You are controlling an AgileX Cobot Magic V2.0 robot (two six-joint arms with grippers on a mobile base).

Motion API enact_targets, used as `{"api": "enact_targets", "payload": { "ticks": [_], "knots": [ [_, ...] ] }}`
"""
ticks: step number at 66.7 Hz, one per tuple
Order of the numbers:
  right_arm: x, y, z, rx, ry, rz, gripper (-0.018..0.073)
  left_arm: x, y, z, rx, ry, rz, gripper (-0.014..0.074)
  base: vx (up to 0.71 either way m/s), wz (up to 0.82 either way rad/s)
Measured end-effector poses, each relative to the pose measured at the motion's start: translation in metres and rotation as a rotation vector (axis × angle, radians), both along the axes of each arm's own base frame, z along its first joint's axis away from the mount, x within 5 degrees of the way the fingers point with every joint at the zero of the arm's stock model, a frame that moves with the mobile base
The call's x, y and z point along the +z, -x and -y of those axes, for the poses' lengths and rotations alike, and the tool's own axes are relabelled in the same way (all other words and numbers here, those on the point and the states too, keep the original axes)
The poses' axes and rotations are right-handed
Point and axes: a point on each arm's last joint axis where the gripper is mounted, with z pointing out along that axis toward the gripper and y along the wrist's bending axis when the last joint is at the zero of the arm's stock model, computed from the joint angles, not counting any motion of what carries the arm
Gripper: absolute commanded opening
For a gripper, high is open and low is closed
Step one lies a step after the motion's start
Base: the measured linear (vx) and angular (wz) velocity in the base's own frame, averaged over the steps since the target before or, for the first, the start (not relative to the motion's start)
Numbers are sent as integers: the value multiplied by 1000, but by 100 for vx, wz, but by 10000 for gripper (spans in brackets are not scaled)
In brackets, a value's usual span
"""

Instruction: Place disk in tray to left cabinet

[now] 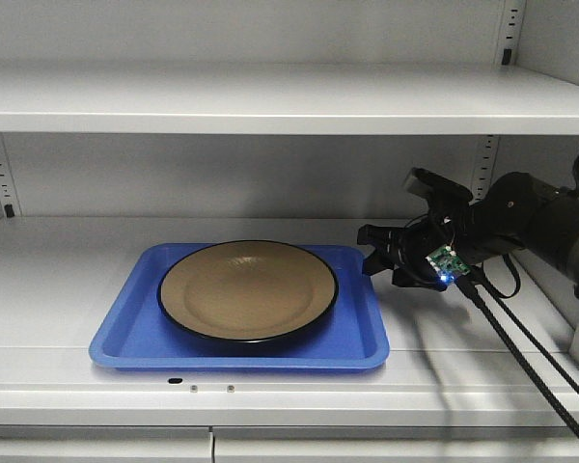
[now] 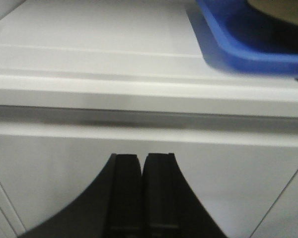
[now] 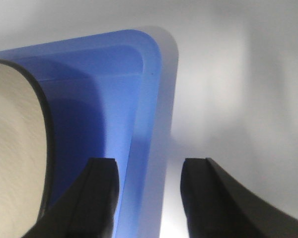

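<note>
The tan disk (image 1: 248,289) with its black rim lies flat in the blue tray (image 1: 357,333), which rests on the middle shelf of the grey-white cabinet (image 1: 68,256). My right gripper (image 1: 376,253) hovers just off the tray's right rim, open and empty. In the right wrist view its jaws (image 3: 149,166) straddle the tray's rim (image 3: 139,99), with the disk (image 3: 12,148) at the left. My left gripper (image 2: 141,157) is shut and empty, low in front of the shelf edge; the tray's corner (image 2: 238,54) and a bit of the disk (image 2: 283,7) show at the upper right.
An upper shelf (image 1: 270,96) runs overhead. Slotted rails (image 1: 482,164) stand at the back. Closed doors (image 1: 96,446) sit below the shelf. Black cables (image 1: 531,362) trail from my right arm across the shelf's right side.
</note>
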Motion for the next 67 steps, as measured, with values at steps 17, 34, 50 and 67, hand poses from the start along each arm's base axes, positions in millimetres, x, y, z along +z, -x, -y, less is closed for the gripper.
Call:
{"api": "enact_targets", "payload": {
  "ticks": [17,34,50,67],
  "knots": [
    [0,0,0,1,0,-2,369,-46,29,-1,-6,-32,19,-7,0,0],
    [0,0,0,2,1,-4,369,-54,50,0,-16,-33,112,-6,0,0],
    [-1,1,0,4,2,-8,369,-59,52,0,-22,-34,75,-6,0,0],
    [-1,1,0,6,3,-11,369,-59,52,0,-22,-34,74,-6,0,0]
  ]
}}
